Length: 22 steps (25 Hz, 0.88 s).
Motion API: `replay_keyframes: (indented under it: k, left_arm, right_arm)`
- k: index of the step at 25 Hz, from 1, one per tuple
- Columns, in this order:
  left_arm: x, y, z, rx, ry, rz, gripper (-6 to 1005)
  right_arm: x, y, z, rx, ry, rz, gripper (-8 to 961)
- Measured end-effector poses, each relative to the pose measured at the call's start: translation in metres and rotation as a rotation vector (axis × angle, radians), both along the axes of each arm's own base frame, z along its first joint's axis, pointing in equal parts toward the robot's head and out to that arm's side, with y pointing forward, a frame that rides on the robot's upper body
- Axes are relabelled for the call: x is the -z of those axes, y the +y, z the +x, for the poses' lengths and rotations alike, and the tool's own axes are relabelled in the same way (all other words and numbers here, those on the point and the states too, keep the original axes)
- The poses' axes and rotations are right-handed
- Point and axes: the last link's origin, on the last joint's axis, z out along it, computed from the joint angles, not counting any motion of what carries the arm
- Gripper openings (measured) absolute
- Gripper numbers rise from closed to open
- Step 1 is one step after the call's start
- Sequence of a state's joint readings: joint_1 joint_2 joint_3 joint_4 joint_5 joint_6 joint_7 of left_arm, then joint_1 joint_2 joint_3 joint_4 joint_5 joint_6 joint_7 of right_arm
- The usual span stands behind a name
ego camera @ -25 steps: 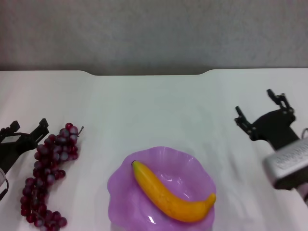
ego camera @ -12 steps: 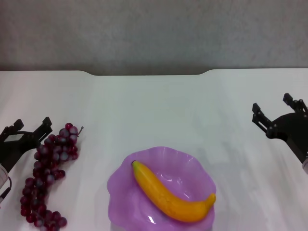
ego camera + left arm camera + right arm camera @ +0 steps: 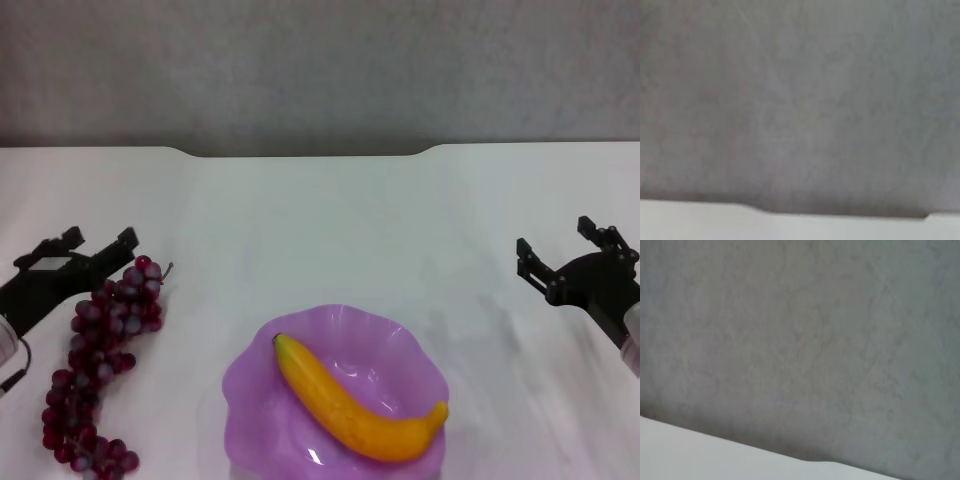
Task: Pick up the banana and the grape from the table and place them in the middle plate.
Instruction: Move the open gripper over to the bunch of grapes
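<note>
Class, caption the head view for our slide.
Yellow banana lies in purple scalloped plate; open left hand nears dark grape bunch.

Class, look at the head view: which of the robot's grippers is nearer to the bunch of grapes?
The left. The left gripper is open in the air above the grape bunch on the table; the right gripper, also open, is far across, beyond the middle plate.
</note>
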<state>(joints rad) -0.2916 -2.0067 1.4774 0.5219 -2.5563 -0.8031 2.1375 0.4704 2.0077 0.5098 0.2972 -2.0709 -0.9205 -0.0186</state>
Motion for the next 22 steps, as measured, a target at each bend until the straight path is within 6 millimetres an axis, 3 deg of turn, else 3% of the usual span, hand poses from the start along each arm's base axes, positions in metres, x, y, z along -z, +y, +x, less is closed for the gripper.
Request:
replay_keyframes:
  k: [10,17,22]
  left_arm:
    - [-0.013,-0.006,0.02,-0.105,0.18,-0.142,891]
    - [-0.006,-0.003,0.024,-0.185,0.307,-0.301,892]
    - [-0.005,-0.002,0.018,-0.244,0.382,-0.305,892]
  right_arm:
    - [0.002,0.001,0.001,0.009,-0.01,-0.017,877]
    - [0.004,0.002,0.002,0.02,-0.018,-0.027,877]
    - [0.004,0.003,0.001,0.018,-0.017,-0.027,877]
